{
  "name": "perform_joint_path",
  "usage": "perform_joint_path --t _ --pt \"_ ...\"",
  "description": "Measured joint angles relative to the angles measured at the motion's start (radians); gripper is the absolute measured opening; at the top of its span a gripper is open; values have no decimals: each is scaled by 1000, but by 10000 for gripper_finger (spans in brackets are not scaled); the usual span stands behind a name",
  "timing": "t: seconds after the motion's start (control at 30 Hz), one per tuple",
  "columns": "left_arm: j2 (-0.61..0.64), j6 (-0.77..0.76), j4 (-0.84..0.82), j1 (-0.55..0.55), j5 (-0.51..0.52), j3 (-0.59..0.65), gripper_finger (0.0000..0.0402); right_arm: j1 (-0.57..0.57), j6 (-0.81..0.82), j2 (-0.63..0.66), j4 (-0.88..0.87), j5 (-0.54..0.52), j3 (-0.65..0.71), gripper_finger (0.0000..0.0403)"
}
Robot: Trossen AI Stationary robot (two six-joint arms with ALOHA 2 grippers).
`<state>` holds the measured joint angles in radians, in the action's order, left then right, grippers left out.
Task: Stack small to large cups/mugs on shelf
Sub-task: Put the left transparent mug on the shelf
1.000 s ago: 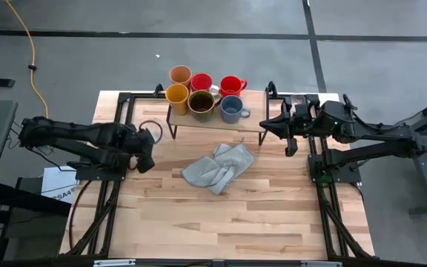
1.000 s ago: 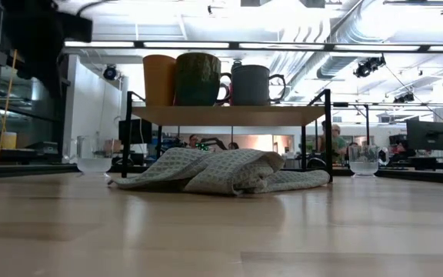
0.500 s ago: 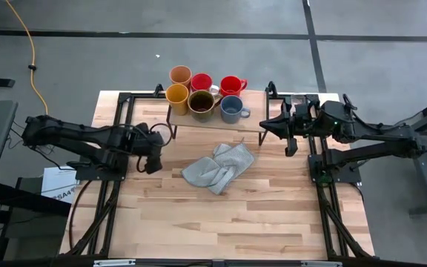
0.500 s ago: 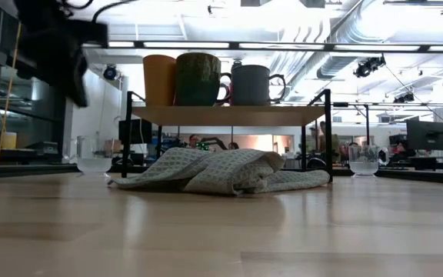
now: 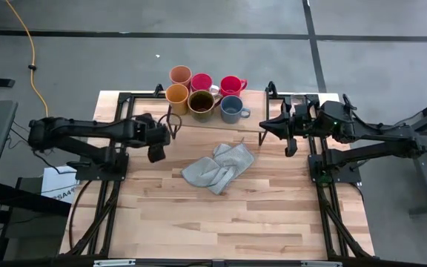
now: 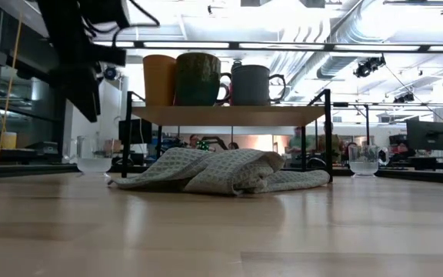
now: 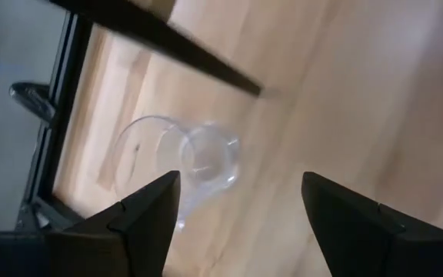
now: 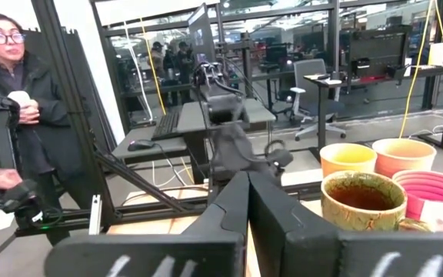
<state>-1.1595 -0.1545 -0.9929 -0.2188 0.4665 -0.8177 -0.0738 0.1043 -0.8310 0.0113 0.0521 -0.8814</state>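
Left tool [image 5: 156,150] hangs over the pale wooden surface [image 5: 221,215] in the left-centre of the overhead frame, just beside the left leg of the low light-wood shelf on thin black legs [image 5: 250,123]. Its two dark fingers [image 7: 141,211] stand wide apart and hold nothing. In its wrist picture a clear glass cup [image 7: 179,158] sits on the wood beyond the gap between those fingers, apart from them, with a black shelf leg running across above it. From table height the same arm shows as a dark shape in the upper left, and a clear glass cup [image 6: 92,163] stands on the surface at the left of the shelf; a second clear glass cup [image 6: 364,160] stands at the right.

On the shelf, in the upper centre of the overhead frame, six vessels crowd together: a peach-orange tumbler [image 5: 180,75], two red mugs [image 5: 201,81] [image 5: 230,84] in the back row, then a yellow mug [image 5: 176,93], a brown mug [image 5: 200,101] and a grey-blue mug [image 5: 230,108] in front.

A crumpled grey cloth [image 5: 217,168] lies on the surface in the middle, in front of the shelf.

The right tool [image 5: 290,144] waits at the right end of the shelf, its fingers closed together on nothing. A person in dark clothes [image 8: 18,100] stands in the room beyond.
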Motion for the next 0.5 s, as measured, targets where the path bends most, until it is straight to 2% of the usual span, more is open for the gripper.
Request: perform_joint_path --t 0.23,0.5 --pt "-88 107 -2 -141 -54 0 259 0 0 0 0 0 0 0" --pt "-150 168 2 -247 -109 1 259 0 0 0 0 0 0 0"
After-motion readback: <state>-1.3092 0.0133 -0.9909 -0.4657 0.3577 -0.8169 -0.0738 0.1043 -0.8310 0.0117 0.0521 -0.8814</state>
